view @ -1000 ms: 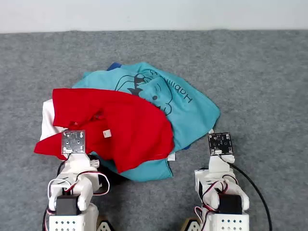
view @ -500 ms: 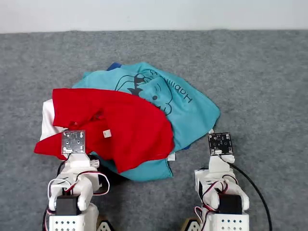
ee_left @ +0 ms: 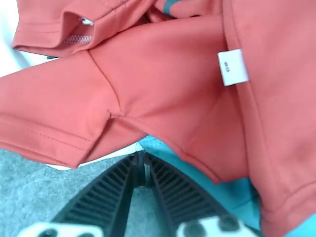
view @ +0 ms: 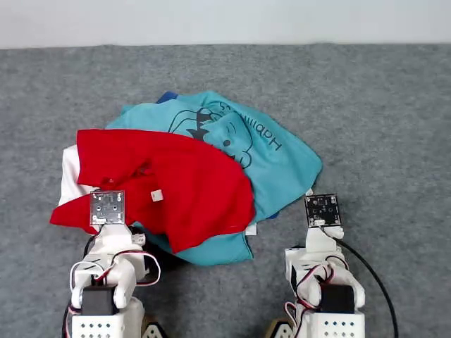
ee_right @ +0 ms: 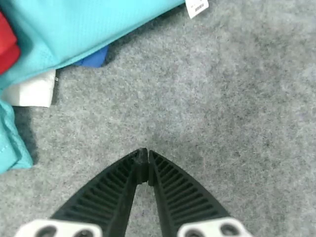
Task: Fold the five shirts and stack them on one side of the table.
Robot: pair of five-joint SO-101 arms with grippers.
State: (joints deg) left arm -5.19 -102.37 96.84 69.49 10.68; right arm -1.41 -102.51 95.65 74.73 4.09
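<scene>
Shirts (view: 211, 211) lie heaped mid-table, red shirt (view: 169, 186) topmost over teal shirt (view: 268, 155): light, limp, probably best pinched at a sleeve hem. Left gripper (ee_left: 141, 158) and right gripper (ee_right: 144, 154) rest closed, empty.

The desk (view: 380, 105) has a grey, felt-like top. Shirts lie heaped left of its middle: a red shirt (view: 176, 183) over a teal shirt (view: 275, 155), a white shirt (view: 68, 176) poking out left, a blue shirt (view: 167, 97) peeking out behind. A black cable (view: 370, 271) curls at the near right.
</scene>
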